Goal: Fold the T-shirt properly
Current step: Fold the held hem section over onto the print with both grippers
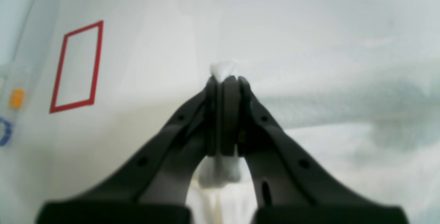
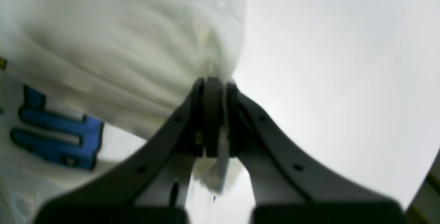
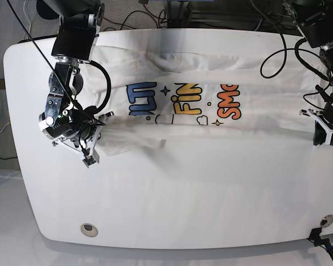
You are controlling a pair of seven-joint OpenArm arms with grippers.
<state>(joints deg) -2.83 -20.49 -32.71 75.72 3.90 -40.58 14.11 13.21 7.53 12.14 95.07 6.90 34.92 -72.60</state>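
One T-shirt (image 3: 211,124) lies print-up across the far half of the table (image 3: 183,205), long axis side to side between two claws, each clamped tight on a pinch of its near edge: right gripper (image 3: 90,158) at one end, left gripper (image 3: 322,132) at the other.

A fold of the T-shirt (image 3: 172,119) hides the far part of its print; both wrist views are blurred.
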